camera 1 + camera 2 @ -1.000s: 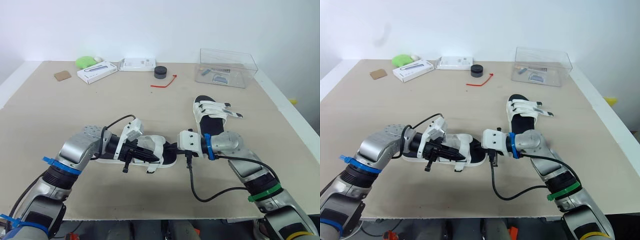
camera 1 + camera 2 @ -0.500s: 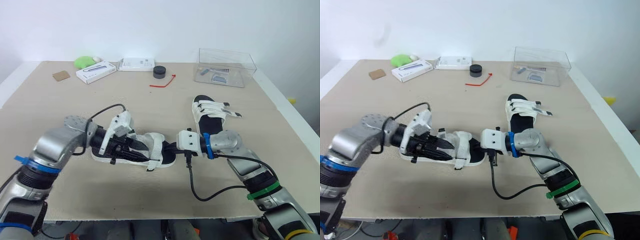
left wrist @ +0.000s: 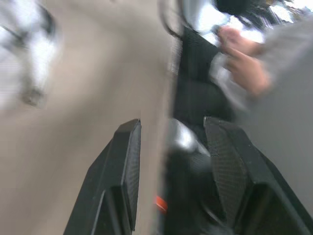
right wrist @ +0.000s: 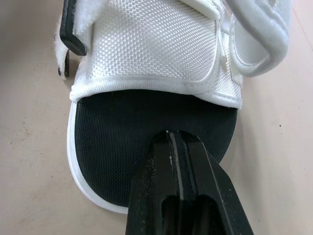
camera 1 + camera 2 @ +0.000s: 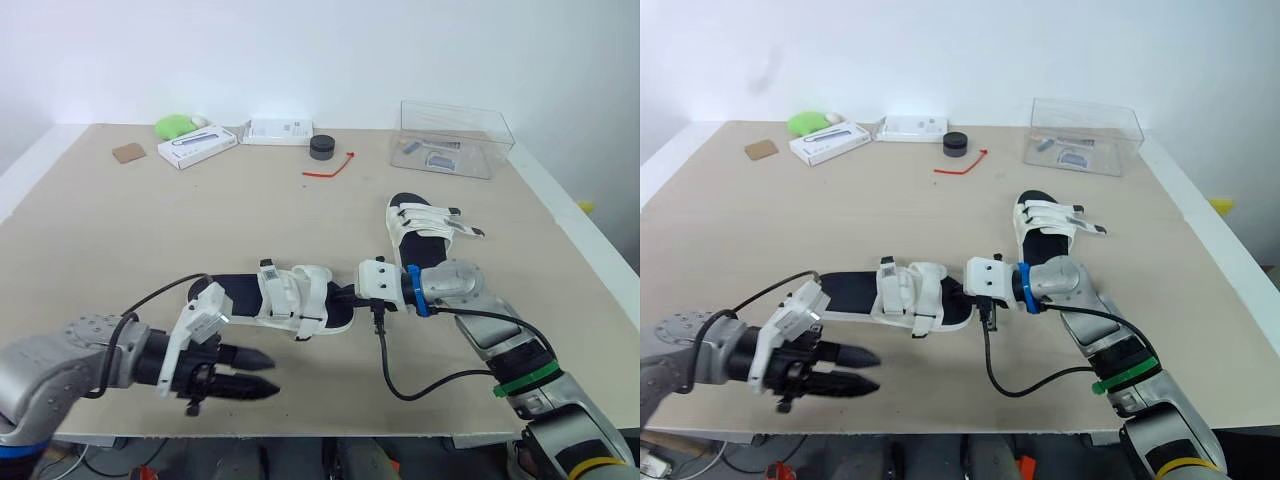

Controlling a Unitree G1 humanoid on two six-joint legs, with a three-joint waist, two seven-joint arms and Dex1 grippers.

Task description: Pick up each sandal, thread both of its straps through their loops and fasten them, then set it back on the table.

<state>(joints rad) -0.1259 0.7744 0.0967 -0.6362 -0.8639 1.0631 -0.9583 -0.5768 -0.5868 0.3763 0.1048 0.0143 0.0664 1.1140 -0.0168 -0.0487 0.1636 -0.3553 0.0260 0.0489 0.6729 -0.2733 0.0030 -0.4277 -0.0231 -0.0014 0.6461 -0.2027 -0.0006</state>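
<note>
Left hand (image 5: pixel 258 375), open and empty, is retreating from the sandal (image 5: pixel 290 300) toward the worktop's (image 5: pixel 150 230) near edge; right hand (image 4: pixel 176 142), closed, is pinning its sole, so fastening seems unfinished.

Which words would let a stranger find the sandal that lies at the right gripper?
On the beige table, look near the front edge, at the middle. The sandal lies crosswise there, its strapped end at the right gripper; the other sandal lies farther back, pointing away.
</note>
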